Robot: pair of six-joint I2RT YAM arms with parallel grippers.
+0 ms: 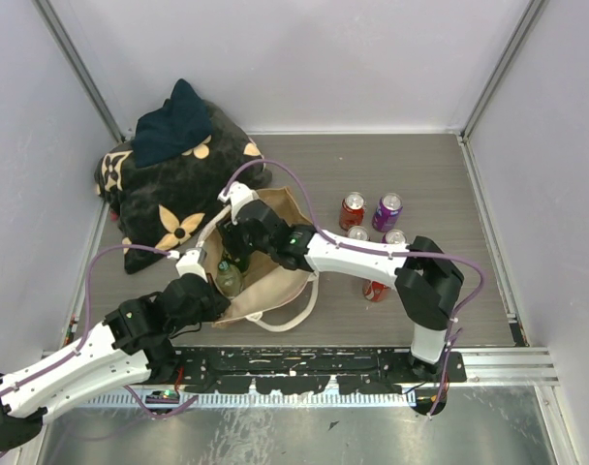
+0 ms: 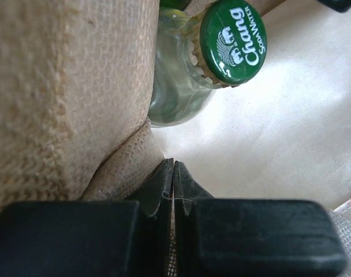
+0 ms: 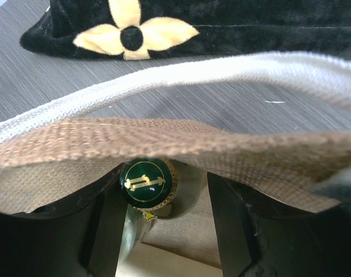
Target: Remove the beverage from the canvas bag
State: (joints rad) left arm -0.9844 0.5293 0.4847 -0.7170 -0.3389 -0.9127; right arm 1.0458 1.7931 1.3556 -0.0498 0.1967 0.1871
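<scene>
While bottle (image 3: 146,182) sits inside bag (image 1: 275,300), toward 9 o'clock side, several cans are out; left claw (image 2: 173,167) pinched shut on bag edge at 9 o'clock, right claw (image 3: 167,190) open, straddling bottle top. Grab and lift left to do.

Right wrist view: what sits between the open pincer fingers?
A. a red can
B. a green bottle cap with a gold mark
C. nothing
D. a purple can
B: the bottle cap shows inside the open right pincer, below the canvas bag rim.
</scene>
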